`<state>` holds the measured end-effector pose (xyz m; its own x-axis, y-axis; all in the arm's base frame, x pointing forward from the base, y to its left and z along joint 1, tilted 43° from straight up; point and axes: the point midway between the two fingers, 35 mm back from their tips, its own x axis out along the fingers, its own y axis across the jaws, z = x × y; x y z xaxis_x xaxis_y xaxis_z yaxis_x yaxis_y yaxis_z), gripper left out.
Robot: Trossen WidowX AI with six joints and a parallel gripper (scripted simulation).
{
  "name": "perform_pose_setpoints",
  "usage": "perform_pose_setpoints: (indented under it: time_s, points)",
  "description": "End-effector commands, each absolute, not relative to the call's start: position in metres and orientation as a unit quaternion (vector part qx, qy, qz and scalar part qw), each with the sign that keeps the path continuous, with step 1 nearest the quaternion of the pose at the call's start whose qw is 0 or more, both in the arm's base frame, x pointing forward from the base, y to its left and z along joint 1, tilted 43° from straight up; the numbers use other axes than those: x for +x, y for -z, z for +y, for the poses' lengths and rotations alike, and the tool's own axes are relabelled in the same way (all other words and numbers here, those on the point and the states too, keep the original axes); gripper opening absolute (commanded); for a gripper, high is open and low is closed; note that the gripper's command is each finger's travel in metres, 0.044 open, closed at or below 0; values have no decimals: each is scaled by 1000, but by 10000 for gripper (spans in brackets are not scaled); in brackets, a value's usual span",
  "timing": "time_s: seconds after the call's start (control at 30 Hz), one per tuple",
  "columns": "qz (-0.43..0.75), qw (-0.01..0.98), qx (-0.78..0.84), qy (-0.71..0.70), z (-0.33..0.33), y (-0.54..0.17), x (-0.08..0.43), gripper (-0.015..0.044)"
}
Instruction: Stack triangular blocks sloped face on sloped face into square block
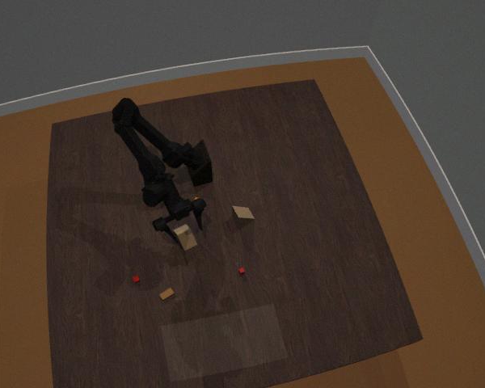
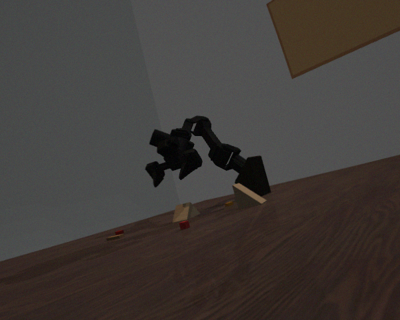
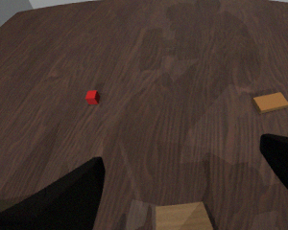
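Note:
One triangular block [image 1: 187, 240] [image 2: 181, 213] [image 3: 182, 219] rests on the table with a ridge upward; which face is down is hard to tell. The other triangular block [image 1: 243, 212] [image 2: 245, 199] stands apart from it, nearer the arm's base in the exterior view, with its sloped face up. My gripper [image 1: 188, 234] [image 2: 167, 183] [image 3: 182, 153] is open and empty. It hangs above the first block, and the exterior view shows a gap between the fingertips and that block. In the wrist view only part of this block shows, at the bottom edge between the fingers.
A red cube [image 1: 241, 271] [image 2: 184, 225] [image 3: 92, 97] lies beyond the blocks. Another red cube [image 1: 136, 279] [image 2: 119, 232] and a flat orange-brown piece [image 1: 166, 293] [image 2: 114, 237] [image 3: 271, 103] lie on the other side. A small orange piece [image 1: 196, 198] [image 2: 229, 203] lies near the arm's base.

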<state>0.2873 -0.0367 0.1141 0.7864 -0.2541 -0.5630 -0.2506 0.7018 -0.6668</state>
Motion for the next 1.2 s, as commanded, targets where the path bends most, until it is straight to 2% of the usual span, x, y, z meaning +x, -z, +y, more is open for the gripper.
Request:
perform_pose_setpoints:
  time_s: [0.0,0.13,0.3,0.7,0.9,1.17]
  points:
    - [326,863,-386,5,-25,-130,280,440]
    - [339,861,-378,3,-28,-124,286,440]
    - [476,818,-323,23,-32,-106,289,440]
    - [712,615,-301,155,-40,-96,289,440]
    - [756,511,-343,223,-40,-104,298,440]
    - [757,508,-344,225,-40,-104,298,440]
